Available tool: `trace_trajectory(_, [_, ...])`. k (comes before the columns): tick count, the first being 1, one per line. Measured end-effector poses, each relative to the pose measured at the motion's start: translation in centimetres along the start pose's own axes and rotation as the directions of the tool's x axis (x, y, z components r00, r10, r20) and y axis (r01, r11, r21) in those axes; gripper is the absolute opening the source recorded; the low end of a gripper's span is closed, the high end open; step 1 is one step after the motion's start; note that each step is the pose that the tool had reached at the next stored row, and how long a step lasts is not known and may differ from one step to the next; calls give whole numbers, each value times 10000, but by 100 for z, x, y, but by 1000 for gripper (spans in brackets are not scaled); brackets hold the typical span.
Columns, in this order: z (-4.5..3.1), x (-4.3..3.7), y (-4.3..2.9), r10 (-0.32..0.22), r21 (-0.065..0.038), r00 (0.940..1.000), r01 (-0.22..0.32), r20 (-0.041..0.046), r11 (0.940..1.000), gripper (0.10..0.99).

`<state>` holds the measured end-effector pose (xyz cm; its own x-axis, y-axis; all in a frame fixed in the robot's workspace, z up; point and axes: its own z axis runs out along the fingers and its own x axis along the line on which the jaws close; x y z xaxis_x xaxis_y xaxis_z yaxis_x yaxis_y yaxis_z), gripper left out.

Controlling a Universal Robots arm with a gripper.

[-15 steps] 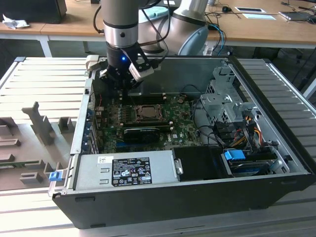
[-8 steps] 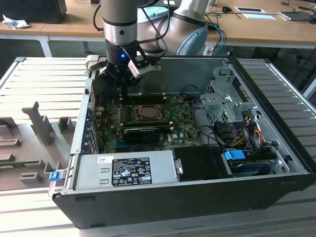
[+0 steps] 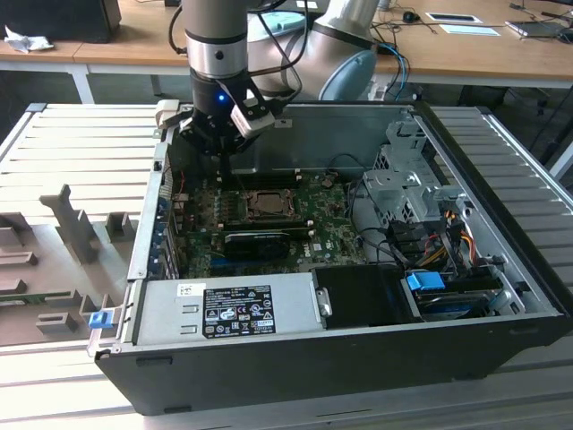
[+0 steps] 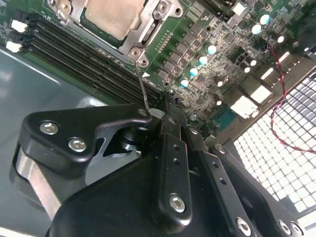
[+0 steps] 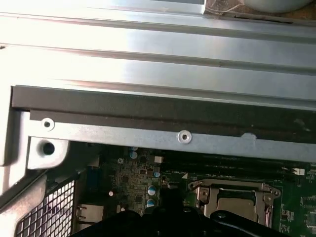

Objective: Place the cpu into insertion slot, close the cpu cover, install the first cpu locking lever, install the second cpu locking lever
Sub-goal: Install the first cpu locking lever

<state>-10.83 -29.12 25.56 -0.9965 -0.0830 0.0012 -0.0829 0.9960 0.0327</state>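
A ribbed grey table carries the open computer case and grey holders beside it

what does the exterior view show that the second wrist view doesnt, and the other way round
Exterior view: the whole open computer case, its labelled power supply, the drive cage and the arm above the board.
Second wrist view: a thin metal lever running from beside the cpu cover corner to the tool, plus the memory slots.
Both: the cpu framed by that cover, on the green board.
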Motion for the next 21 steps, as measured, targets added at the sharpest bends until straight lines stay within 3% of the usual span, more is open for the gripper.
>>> trace_trajectory(7, [8,-31,-2,1,-1,10000,-1,2,10000,106])
trace_trajectory(21, [33,-270,-23,2,54,10000,-2,-3,10000,106])
